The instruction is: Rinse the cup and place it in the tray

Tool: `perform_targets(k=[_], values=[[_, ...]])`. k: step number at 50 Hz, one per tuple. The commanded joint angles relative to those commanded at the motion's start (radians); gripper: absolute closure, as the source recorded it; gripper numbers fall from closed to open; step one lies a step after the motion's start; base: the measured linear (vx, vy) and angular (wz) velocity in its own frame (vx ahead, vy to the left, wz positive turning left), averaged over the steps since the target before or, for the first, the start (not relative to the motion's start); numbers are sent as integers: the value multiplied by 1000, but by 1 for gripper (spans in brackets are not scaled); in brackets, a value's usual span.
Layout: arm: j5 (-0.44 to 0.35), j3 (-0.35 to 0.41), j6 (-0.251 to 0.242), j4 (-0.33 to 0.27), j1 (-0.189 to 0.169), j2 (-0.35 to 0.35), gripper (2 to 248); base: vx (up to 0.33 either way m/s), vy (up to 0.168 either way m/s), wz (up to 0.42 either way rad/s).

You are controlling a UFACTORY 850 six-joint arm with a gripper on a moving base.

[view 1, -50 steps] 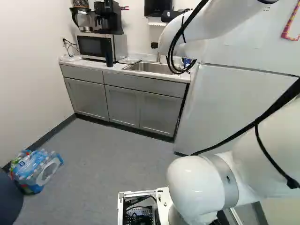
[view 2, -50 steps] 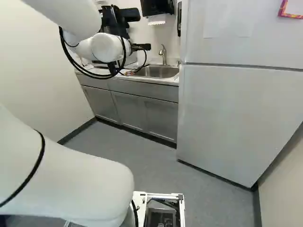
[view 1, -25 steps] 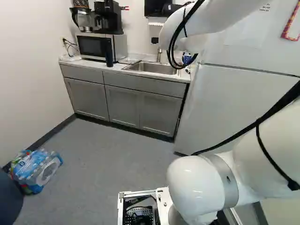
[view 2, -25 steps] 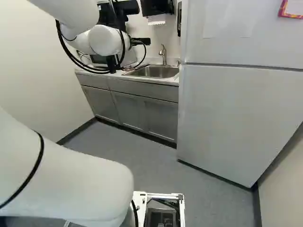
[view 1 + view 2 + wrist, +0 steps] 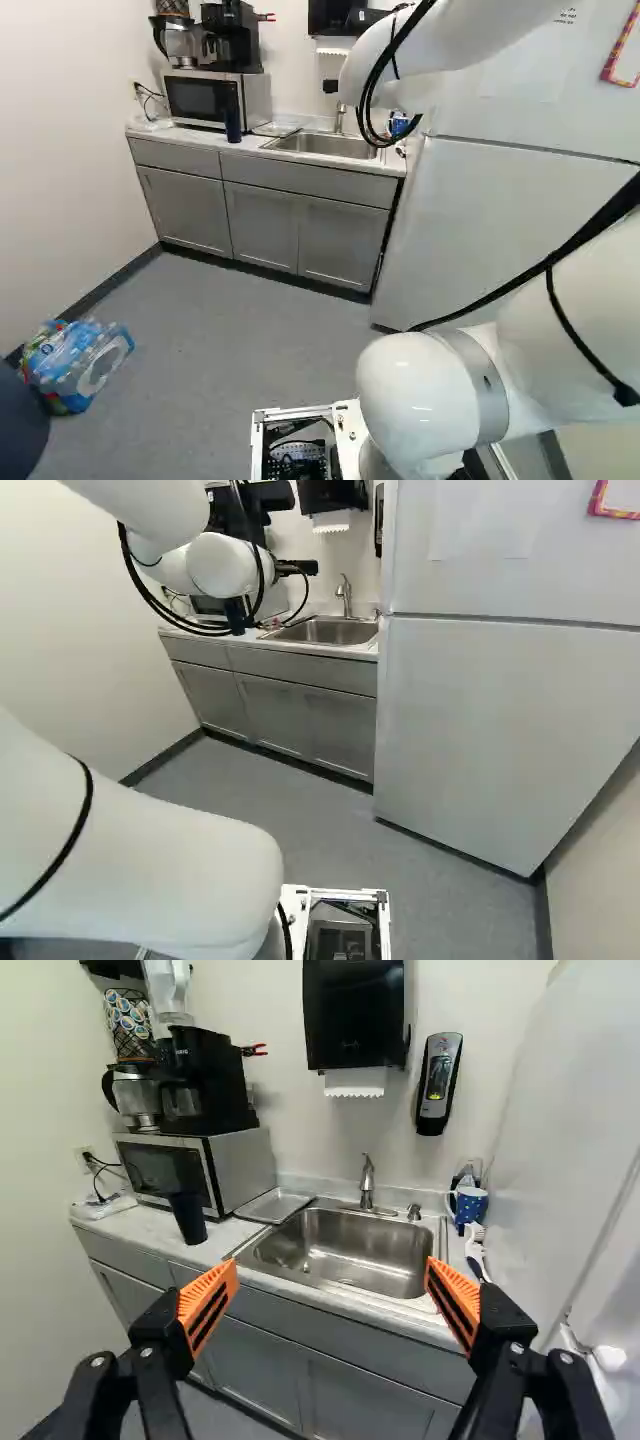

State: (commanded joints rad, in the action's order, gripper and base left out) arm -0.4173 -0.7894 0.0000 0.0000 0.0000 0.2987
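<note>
- Cup (image 5: 470,1205), blue with pale dots, upright on the tabletop (image 5: 150,1240) at the refrigerator side of the sink (image 5: 345,1250); in the left base view part of it shows just beside the arm's black cables (image 5: 378,95).
- Tool (image 5: 240,615), largely hidden by the arm (image 5: 225,565) in the right base view; in the wrist view the tool (image 5: 331,1265) has its two fingers wide apart, orange pads (image 5: 208,1305) facing each other, the sink ahead between them.
- Tray (image 5: 275,1205), shallow and metal, lying flat on the tabletop between the microwave (image 5: 240,1170) and the sink, apart from the cup.
- Faucet (image 5: 367,1182) upright at the wall side of the sink.
- Brush (image 5: 476,1255) with a white handle, on the tabletop just beside the cup, on the side nearer the tool.
- Dark tumbler (image 5: 188,1218), upright in front of the microwave.
- Black coffee maker (image 5: 210,1085) on top of the microwave, with a glass-sided pot (image 5: 137,1097) beside it.
- Paper towel dispenser (image 5: 355,1015) on the wall above the faucet, and a soap dispenser (image 5: 438,1082) beside it, nearer the refrigerator (image 5: 480,720).
- Pack of bottles (image 5: 75,360) on the floor (image 5: 220,350), at the left of the left base view.
</note>
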Motion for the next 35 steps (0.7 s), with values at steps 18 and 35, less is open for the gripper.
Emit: perform_targets(k=[18,35], values=[[0,0,0,0,0,0,3,0,0,0],[0,0,0,0,0,0,3,0,0,0]])
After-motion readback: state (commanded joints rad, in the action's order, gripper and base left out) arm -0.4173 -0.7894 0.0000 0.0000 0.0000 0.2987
